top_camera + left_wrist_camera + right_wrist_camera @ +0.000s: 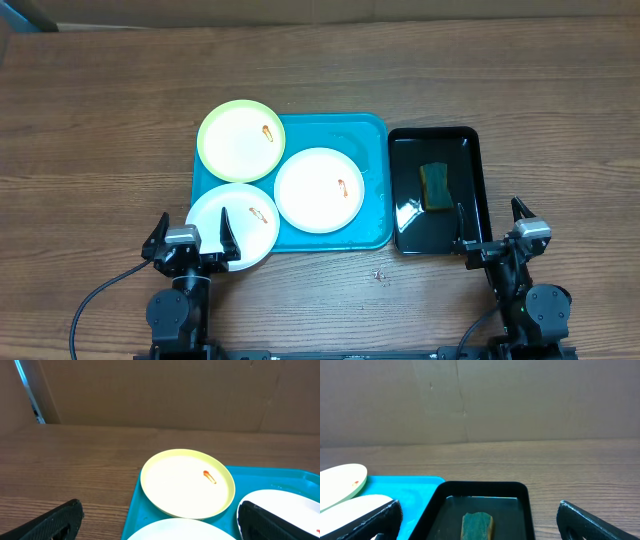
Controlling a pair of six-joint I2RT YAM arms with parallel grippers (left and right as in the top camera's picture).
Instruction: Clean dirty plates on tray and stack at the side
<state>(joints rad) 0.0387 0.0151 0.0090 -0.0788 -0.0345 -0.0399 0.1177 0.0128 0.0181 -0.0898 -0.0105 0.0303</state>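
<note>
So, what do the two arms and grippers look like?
Both arms are black with round joints. The left gripper and right gripper each have two black tapered fingers and a light grey block behind them. A black cable curves out beside each arm.

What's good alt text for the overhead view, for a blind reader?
Three plates, each with an orange-red smear, sit on a turquoise tray: yellow-green plate, central white plate, and near-left white plate overhanging the rim. A black tray holds a green sponge; left gripper and right gripper are open.
</note>
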